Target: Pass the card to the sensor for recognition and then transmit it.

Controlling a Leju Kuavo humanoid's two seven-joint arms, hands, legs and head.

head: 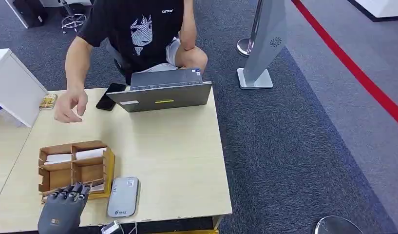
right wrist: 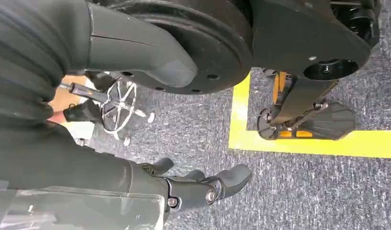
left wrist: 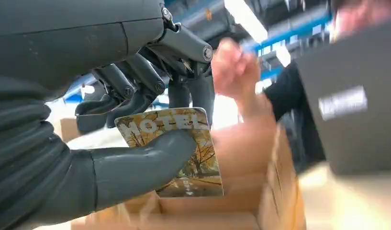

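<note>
now left hand [left wrist: 136,139] pinches hotel card [left wrist: 184,148] — over wooden box [head: 75,168] (thumb-side).

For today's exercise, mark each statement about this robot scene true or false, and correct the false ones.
1. The robot's left hand holds a card printed with autumn trees and the word HOTEL. True.
2. The grey rounded card sensor lies on the carpet. False: it lies on the pale wooden table, beside the wooden compartment box.
3. The grey laptop stands at the table's far edge, in front of the seated person in a black T-shirt. True.
4. The robot's right hand grips a black phone. False: it hangs empty over the grey carpet; the black phone lies on the table beside the laptop.
5. The person's hand rests inside the box. False: it is above the table, apart from the box.
</note>
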